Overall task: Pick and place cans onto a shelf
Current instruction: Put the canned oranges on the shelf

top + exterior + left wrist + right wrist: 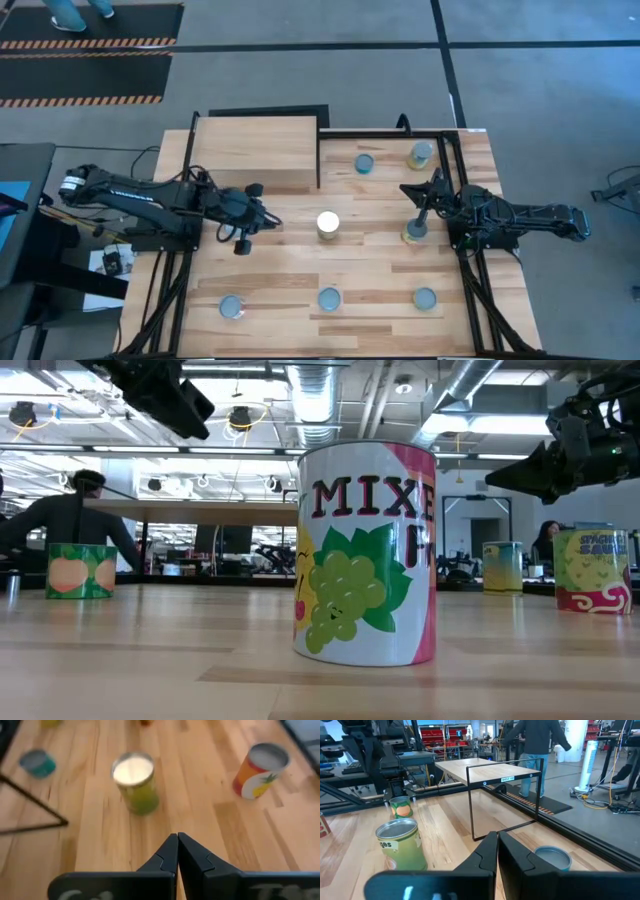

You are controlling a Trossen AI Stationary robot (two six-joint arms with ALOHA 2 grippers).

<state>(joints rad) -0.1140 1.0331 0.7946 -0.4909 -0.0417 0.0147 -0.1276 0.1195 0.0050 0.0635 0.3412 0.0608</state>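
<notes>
Centre can just beyond closed left pincer, untouched

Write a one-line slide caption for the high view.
Eight cans dot the table, the shelf is bare, and both grippers, left and right, hover empty.

— Where do the cameras sit?
— One overhead, facing straight down; one at tabletop level, close in front of the front middle can; one on each wrist, facing forward.
— Shared ground?
— That can, also in the left wrist view.
</notes>
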